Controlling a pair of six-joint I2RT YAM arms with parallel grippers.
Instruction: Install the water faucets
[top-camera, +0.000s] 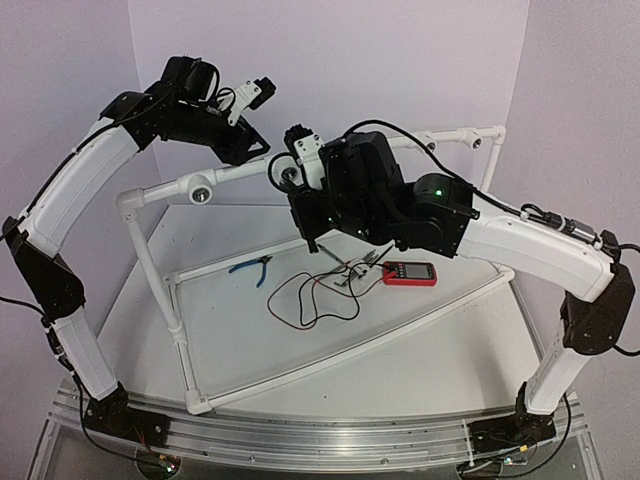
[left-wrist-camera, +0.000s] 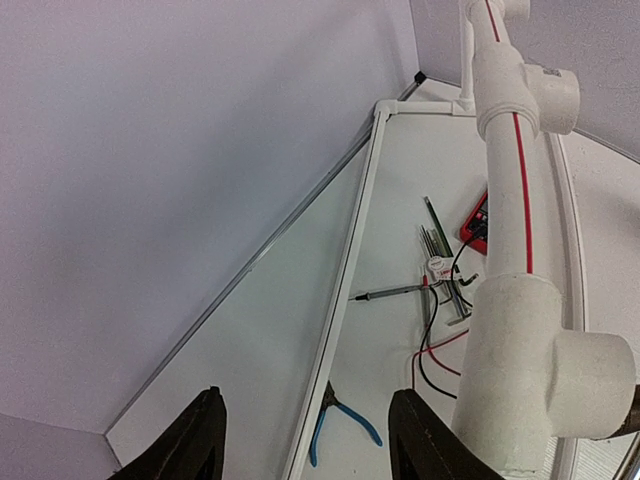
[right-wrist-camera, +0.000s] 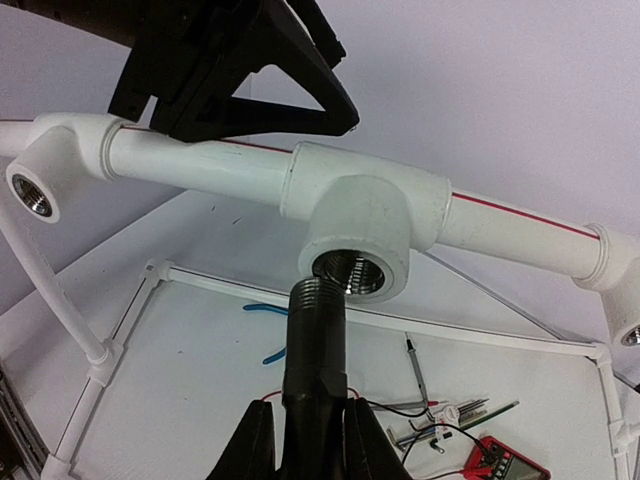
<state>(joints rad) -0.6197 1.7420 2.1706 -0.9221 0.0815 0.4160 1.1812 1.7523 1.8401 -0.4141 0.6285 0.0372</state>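
Threading step, by the look of it; small dark metal faucet (right-wrist-camera: 315, 340) pinched in the right fingers (right-wrist-camera: 255, 445), threaded end just under the round white tee socket (right-wrist-camera: 357, 262) on the white plastic pipe (right-wrist-camera: 200, 165), not in yet; left fingers (left-wrist-camera: 195, 440) spread, empty, near that pipe; next up, probably: square the threads, push in, twist.

left claw (left-wrist-camera: 312, 440) agape, right claw (right-wrist-camera: 310, 438) clenched

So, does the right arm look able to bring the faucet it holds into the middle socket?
Probably yes. The right gripper holds the faucet with its threaded end just below the middle socket, nearly in line, nothing between them. The left gripper is by the pipe, clear of the opening.
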